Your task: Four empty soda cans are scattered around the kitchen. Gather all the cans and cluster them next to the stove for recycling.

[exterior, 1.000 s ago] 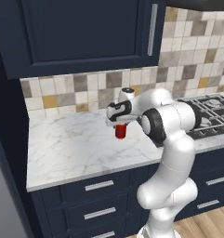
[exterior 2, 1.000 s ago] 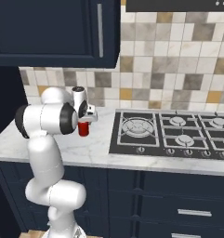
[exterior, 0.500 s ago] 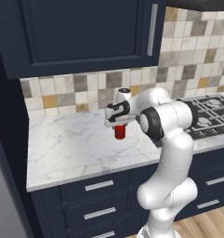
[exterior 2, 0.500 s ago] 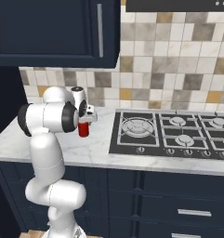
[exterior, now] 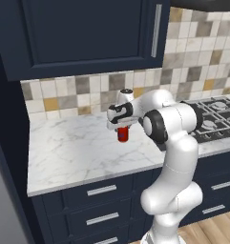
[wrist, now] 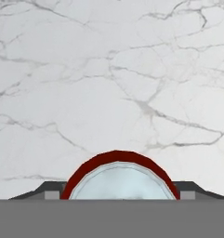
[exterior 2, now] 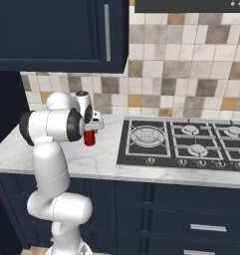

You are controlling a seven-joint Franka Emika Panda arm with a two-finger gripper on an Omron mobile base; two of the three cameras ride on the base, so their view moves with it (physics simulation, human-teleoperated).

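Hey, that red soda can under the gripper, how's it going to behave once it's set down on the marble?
The red soda can is small and said to be empty, so probably very light. Its smooth round wall may slip on the marble counter. Upright it looks stable, but knocked over it would likely roll.

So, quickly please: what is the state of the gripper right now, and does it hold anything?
Gripper: closed on the red soda can, held upright above the marble counter, left of the stove.
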